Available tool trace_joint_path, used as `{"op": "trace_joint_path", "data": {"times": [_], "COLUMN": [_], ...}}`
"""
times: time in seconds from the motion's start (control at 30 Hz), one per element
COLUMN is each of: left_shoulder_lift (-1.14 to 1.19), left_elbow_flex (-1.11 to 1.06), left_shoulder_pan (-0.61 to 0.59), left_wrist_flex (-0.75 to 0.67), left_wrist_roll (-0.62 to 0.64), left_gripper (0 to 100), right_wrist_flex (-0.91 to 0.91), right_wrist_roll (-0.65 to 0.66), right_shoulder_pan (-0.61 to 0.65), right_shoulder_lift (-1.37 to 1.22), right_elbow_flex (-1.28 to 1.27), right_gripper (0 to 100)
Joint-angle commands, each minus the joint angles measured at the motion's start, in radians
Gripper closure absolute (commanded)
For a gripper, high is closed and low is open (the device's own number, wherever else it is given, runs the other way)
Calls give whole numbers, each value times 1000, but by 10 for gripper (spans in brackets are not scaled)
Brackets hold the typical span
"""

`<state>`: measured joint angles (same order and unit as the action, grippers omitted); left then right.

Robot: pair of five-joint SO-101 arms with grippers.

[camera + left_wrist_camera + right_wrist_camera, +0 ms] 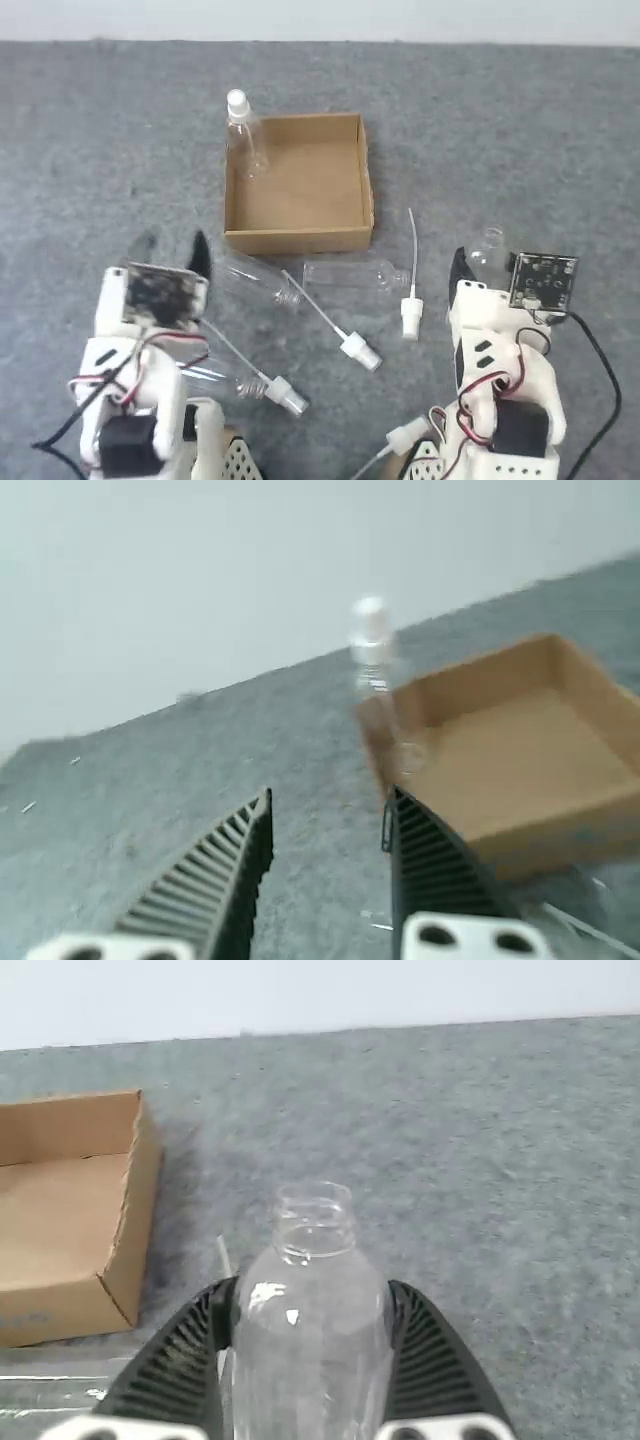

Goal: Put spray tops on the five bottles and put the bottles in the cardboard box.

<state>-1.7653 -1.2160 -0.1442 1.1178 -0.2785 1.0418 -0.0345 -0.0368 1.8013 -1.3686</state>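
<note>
Roughly 1/5 done: clear plastic bottle with white spray top [243,135] leans in far-left corner of brown cardboard box [298,240]; right gripper [312,1300] clamps an uncapped clear bottle [312,1230], left gripper [328,815] partly open, empty.

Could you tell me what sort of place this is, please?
Probably a robotics test bench: two small arms on grey carpet, the right gripper holding a bottle, a plain white wall behind, a cardboard box.
</note>
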Motion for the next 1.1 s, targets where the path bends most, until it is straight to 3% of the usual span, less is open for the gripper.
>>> {"op": "trace_joint_path", "data": {"times": [0.0,0.2,0.5,0.93,1.07], "left_shoulder_lift": [6,54,442,735,813], "left_elbow_flex": [88,94,199,214,252], "left_shoulder_pan": [158,213,368,393,394], "left_wrist_flex": [87,98,141,152,256], "left_wrist_roll": [-49,-77,-146,-439,-525], "left_gripper": [833,833,830,818,782], "right_wrist_flex": [-42,-61,-77,-77,-77], "right_wrist_roll": [-40,-54,-54,-52,-52], "right_shoulder_pan": [-44,-102,-110,-110,-110], "right_shoulder_lift": [15,15,15,15,15], "right_elbow_flex": [11,5,-6,-6,-6], "right_gripper": [992,992,992,992,992]}}
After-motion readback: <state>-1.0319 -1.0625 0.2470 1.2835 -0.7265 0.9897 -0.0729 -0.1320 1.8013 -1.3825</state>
